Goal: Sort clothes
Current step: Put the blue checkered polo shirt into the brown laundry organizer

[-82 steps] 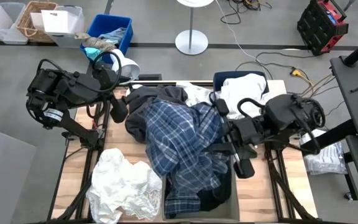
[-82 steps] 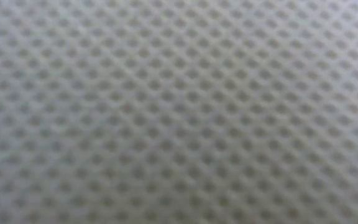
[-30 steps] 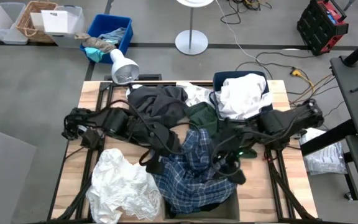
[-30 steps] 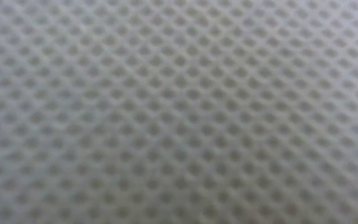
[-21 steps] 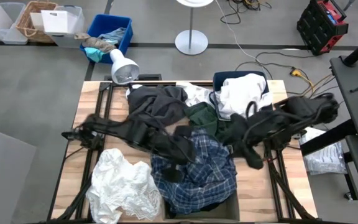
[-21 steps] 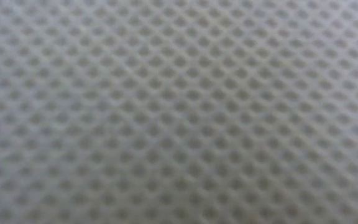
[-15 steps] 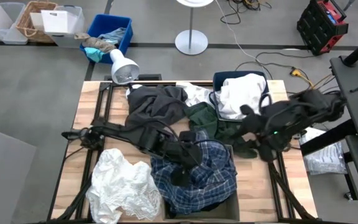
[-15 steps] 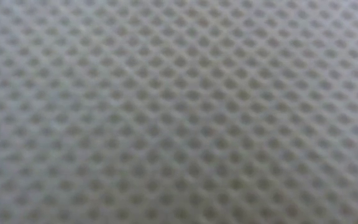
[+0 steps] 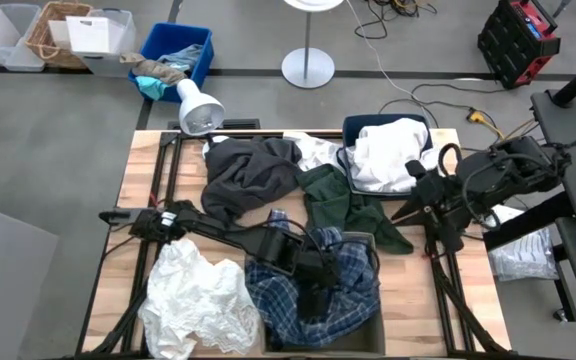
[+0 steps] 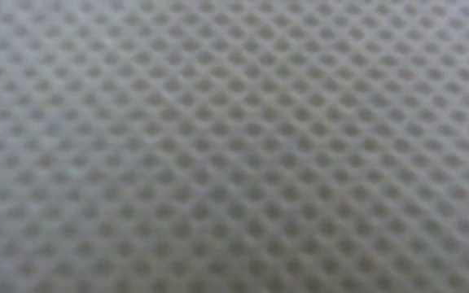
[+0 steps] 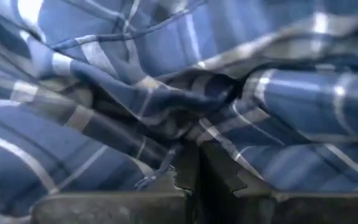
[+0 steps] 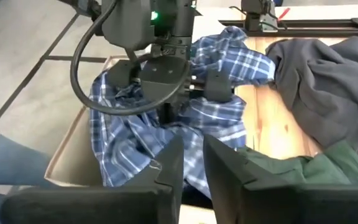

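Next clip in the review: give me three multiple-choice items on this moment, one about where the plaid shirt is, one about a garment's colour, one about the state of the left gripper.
1. Where is the plaid shirt?
A. In the box at the table's near edge
B. In the blue bin on the floor
C. Draped over the lamp

2. What colour is the garment lying between the plaid shirt and the white clothes in the blue bin on the table?
A. Red
B. Dark green
C. Yellow

3. What is the left gripper doing?
A. Open above bare wood
B. Shut on plaid fabric
C. Holding the crumpled white garment

Answers: 1 A, the high view shows the shirt bunched inside the box. 2 B, the dark green garment lies there. 3 B, the left wrist view shows its fingers together with plaid cloth pinched between them.
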`<state>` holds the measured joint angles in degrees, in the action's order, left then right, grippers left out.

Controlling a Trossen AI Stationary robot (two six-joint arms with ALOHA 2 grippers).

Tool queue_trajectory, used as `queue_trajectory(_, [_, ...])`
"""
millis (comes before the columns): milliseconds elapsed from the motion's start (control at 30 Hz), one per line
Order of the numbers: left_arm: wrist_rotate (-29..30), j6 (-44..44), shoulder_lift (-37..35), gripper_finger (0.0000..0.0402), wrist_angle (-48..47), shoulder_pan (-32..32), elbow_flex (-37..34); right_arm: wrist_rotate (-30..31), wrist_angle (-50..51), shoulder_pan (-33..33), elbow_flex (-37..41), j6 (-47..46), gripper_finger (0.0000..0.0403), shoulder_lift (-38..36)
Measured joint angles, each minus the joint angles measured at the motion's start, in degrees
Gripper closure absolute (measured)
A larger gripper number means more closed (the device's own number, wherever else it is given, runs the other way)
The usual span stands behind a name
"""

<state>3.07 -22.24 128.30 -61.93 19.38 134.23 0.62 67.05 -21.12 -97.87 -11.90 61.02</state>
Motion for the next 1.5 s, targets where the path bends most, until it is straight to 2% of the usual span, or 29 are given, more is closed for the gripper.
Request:
queue_trajectory(267, [-5.52,-4.55,4.17,0.0401,1.86,0.74,0.07,1.52,-0.36,0.0,5.63,-1.89,0.037,-5.93])
queue_trajectory(600, [-6.31,-6.1,8.37,0.0401,1.02,0.72,0.24,2.61,-4.83,0.0,12.23,-1.92,0.0371,-9.43])
queue_trajectory(767, [-7.19,-9.69,9.3,0.0401,0.73,0.69,0.2,2.6,-5.25,0.0,15.01,-1.53,0.0371,-9.6])
queue_trajectory(1300, [-7.16,-23.98,0.86,0.0401,1.06,1.28,0.63,2.62,-6.52,0.02,16.9,1.51,0.0371,-9.96])
queue_trajectory(1500, [-7.07,-24.39,-2.48,0.0401,3.33,1.48,0.59,2.15,-15.88,0.0,23.32,1.14,0.0371,-10.02])
